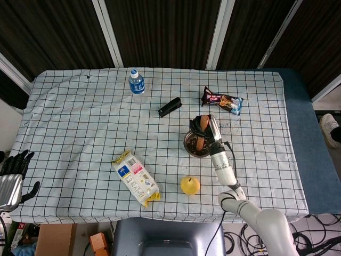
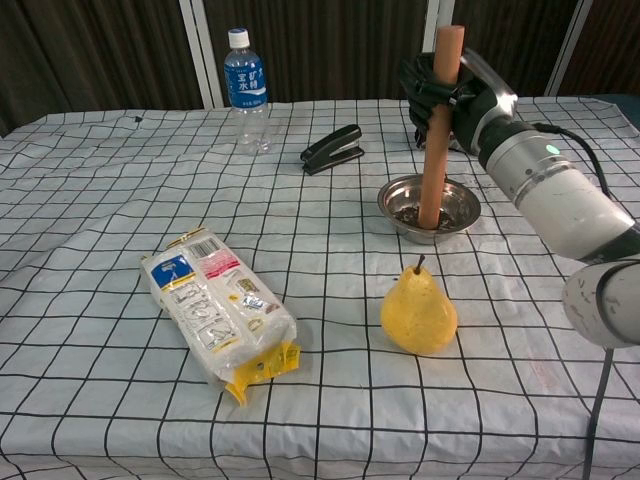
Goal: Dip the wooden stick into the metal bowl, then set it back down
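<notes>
The wooden stick (image 2: 438,130) stands nearly upright with its lower end inside the metal bowl (image 2: 405,209). My right hand (image 2: 452,92) grips the stick near its top. From the head view the stick (image 1: 200,136) and the right hand (image 1: 204,126) sit over the bowl (image 1: 191,149), right of the table's centre. My left hand (image 1: 15,164) shows at the far left edge, off the table, fingers apart and holding nothing.
A yellow pear (image 2: 419,311) sits just in front of the bowl. A snack bag (image 2: 217,311) lies front left, a black stapler (image 2: 332,148) and water bottle (image 2: 246,87) behind. A dark snack packet (image 1: 221,100) lies beyond the bowl.
</notes>
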`<state>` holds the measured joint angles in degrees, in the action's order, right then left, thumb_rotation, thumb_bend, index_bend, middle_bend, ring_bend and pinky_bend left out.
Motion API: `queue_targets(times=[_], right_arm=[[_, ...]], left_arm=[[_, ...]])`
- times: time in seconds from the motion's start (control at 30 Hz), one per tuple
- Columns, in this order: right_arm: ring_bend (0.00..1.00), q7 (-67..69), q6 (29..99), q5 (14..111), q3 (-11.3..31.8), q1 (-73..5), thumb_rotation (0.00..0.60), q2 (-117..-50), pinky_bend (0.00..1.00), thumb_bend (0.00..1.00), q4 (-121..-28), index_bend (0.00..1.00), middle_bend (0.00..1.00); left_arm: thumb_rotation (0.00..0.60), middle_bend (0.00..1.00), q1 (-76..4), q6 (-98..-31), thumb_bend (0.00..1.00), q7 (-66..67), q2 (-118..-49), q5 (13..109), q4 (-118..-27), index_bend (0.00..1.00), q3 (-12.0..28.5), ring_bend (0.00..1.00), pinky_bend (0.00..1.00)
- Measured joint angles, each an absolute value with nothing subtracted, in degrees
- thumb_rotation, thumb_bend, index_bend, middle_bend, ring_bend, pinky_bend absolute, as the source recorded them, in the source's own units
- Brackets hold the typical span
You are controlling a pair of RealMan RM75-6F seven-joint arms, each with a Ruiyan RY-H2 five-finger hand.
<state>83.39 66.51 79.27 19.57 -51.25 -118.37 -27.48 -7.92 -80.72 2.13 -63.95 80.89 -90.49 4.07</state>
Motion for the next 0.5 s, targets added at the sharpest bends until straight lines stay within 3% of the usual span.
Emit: queue_targets(times=[0.23, 0.5], right_arm=[[0.95, 79.7, 73.75, 81.21, 19.99, -50.99, 0.6, -113.33, 0.95, 0.45, -34.23, 1.0, 0.95], [0.94, 66.33, 75.91, 83.68, 17.68, -49.02, 0.6, -106.76, 0.94, 0.45, -39.47, 1.0, 0.95]], left_arm=[[0.6, 0.0, -7.86, -80.89, 0.37, 2.34, -64.08, 81.06, -90.5, 0.0, 3.98, 0.0, 0.02], [0.6, 0.0, -7.58, -81.7, 0.37, 3.46, -64.38, 82.01, -90.98, 0.0, 3.51, 0.0, 0.02]])
